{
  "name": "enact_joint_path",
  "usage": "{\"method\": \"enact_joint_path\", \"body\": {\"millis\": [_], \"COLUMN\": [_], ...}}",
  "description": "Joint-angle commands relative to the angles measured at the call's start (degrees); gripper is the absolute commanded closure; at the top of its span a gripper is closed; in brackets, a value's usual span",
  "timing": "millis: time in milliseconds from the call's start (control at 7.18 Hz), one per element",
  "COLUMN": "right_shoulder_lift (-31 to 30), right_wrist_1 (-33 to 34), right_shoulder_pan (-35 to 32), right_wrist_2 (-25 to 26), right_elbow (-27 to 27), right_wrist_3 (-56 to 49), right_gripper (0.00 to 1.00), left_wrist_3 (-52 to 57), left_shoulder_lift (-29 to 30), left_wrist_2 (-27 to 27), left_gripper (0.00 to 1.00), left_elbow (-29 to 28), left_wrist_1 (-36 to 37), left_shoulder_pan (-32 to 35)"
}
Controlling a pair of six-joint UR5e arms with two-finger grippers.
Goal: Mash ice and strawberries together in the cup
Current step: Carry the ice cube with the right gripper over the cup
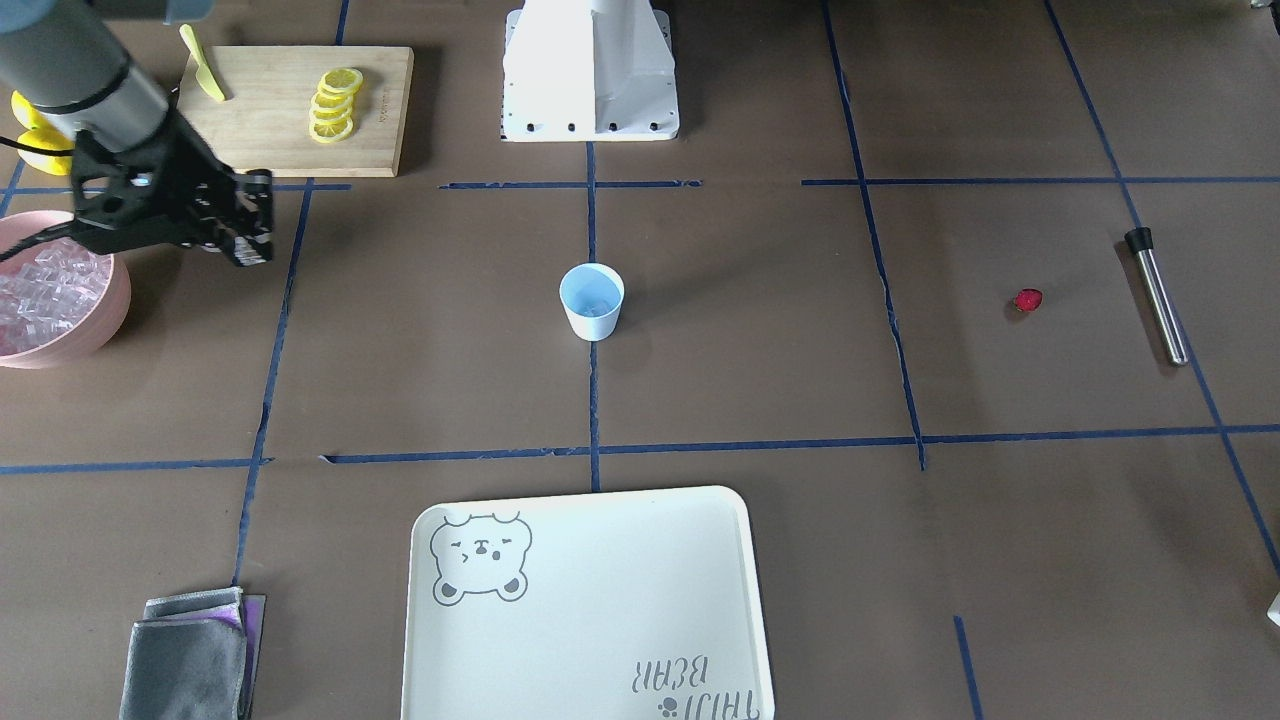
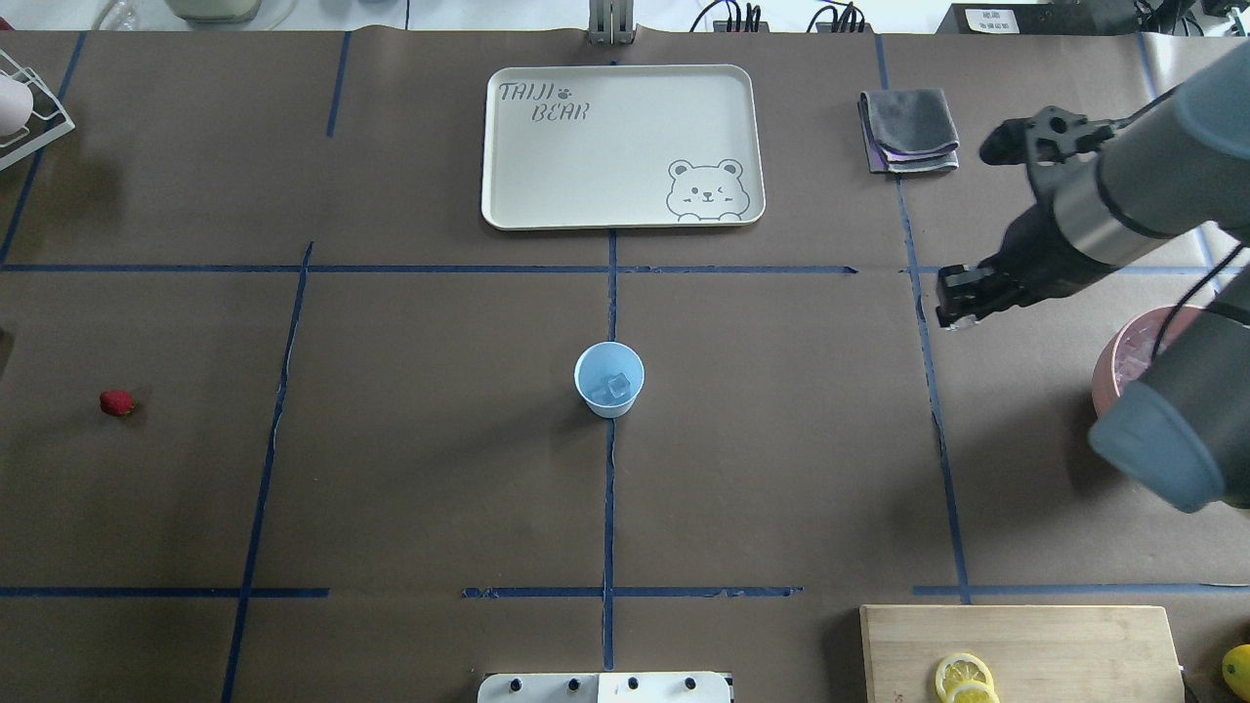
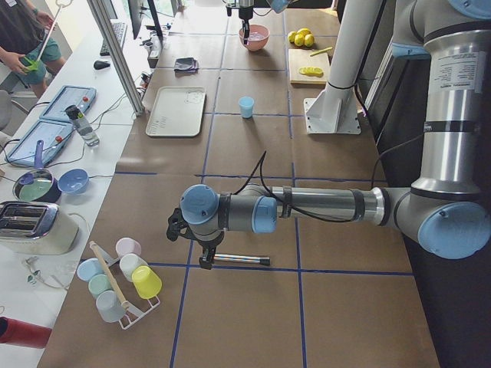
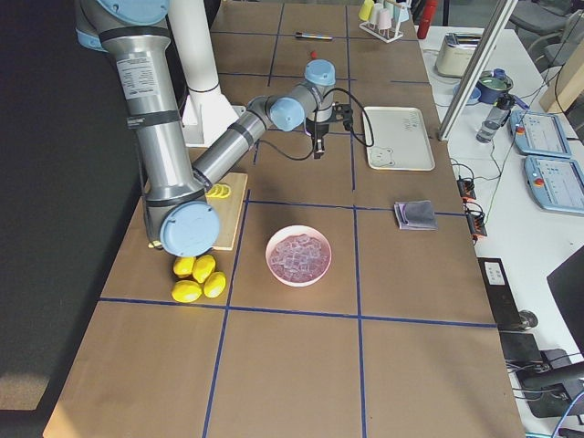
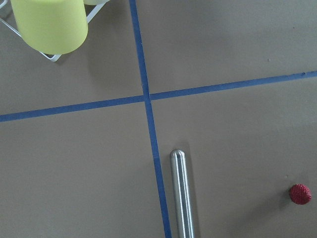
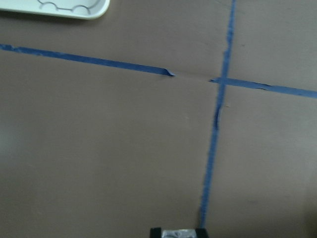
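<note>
Cup (image 1: 591, 300) holds ice (image 2: 615, 387); strawberry (image 1: 1028, 300) lies well apart from it. Right gripper (image 2: 955, 305) and left gripper (image 3: 205, 259) hang far from the cup; the right is closed on something, but I cannot tell whether the left is closed.

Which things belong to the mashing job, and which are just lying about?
Job: pale-blue tapered cup; clear ice cubes in pink bowl; small red strawberry; black-capped steel rod (likely masher).
Lying about: white bear-print tray; folded grey cloth; wooden board with lemon slices.

The pale-blue cup (image 2: 589, 369) stood upright mid-tabletop, a clear ice cube (image 2: 616, 387) inside; the small red strawberry (image 2: 116, 402) lay toward the left end.
</note>
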State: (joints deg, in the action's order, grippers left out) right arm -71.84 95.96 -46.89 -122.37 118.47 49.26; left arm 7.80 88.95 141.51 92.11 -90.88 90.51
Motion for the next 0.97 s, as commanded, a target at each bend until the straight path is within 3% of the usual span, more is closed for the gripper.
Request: {"method": "enact_joint_path", "body": {"millis": [0, 418, 835], "right_shoulder_lift": [14.8, 28.1, 28.9], "right_wrist_1": [1.9, 1.4, 1.3], "right_shoulder_pan": [12.3, 20.1, 20.7], "right_wrist_2": [9.7, 17.2, 17.6], "right_elbow": [-6.5, -20.9, -21.6], "right_wrist_3": [15.6, 22.9, 22.6], "right_gripper": [0.98, 0.98, 0.98], "left_wrist_3": [-0.1, 0.0, 0.1], "left_shoulder_lift": [0.0, 0.0, 0.0], "left_wrist_2": [-0.1, -0.4, -0.3], "left_gripper": [0.0, 0.0, 0.0], "left_elbow": [-0.3, -0.5, -0.9], "left_wrist_1": [0.0, 0.0, 0.0], "left_shoulder_pan": [-0.1, -0.1, -0.2]}}
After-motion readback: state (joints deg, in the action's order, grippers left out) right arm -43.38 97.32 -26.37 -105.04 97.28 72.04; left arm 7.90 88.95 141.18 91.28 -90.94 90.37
